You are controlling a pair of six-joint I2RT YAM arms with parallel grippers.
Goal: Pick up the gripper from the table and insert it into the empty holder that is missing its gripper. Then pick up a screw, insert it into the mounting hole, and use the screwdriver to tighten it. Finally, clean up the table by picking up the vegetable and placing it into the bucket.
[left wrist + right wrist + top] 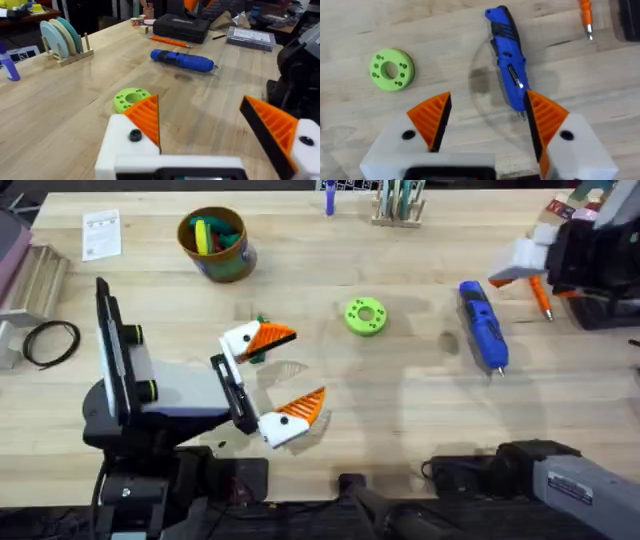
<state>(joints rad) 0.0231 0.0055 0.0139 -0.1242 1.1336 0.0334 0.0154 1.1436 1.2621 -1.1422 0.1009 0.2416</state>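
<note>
While the left gripper (283,374) hangs with its 2 fingers spread wide, the vegetable (256,356) lies by 1 fingertip. Right gripper (487,117) gapes over the screwdriver (507,62), whose bit end reaches between its fingers.

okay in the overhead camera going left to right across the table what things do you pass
Black cable loop → paper card → bucket → left gripper → lime-green ring → blue screwdriver → thin orange tool.
</note>
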